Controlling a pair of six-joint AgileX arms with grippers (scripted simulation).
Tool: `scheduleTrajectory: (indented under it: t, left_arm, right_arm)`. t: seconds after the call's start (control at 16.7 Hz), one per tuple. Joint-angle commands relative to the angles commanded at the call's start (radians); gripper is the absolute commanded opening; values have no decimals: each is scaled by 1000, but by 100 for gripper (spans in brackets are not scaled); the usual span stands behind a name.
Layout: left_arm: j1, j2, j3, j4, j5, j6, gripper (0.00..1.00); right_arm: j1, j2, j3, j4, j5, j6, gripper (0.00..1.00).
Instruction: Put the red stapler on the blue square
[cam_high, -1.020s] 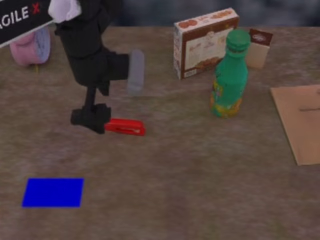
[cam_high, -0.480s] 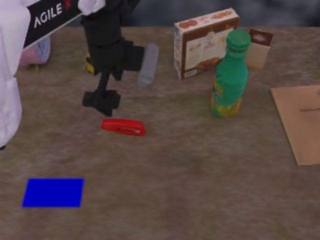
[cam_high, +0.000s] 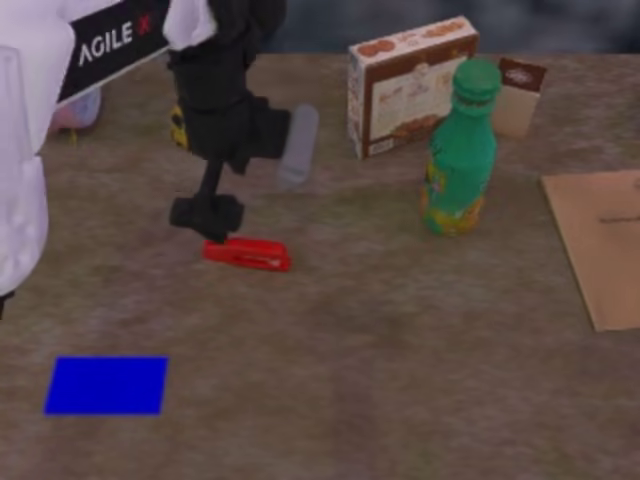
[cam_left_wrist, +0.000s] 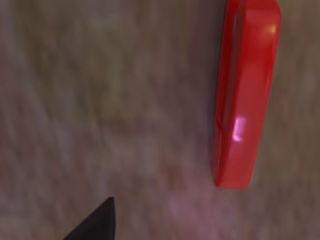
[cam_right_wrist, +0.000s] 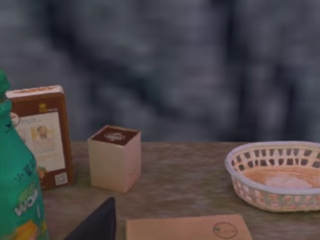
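Red stapler: glossy, low, elongated, rounded ends, flat on the table left of centre, at about one o'clock from the blue square, well apart; left gripper directly over its left end, jaw state perhaps open, cannot tell.

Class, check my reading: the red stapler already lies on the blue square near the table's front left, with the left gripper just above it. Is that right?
Not quite. The top view shows the red stapler lying on the bare table, well away from the blue square, which has nothing on it. The left gripper is indeed just above the stapler's end.
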Motion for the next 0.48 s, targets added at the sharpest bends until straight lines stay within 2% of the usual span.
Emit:
scheduleTrajectory:
  t: [0.3, 0.48]
  left_arm:
    - [0, 58, -152, 224, 1, 0, 100]
    - [0, 72, -186, 263, 1, 1, 100]
  right_arm:
    - [0, 0, 0, 0, 0, 0, 100]
    - [0, 0, 0, 0, 0, 0, 100]
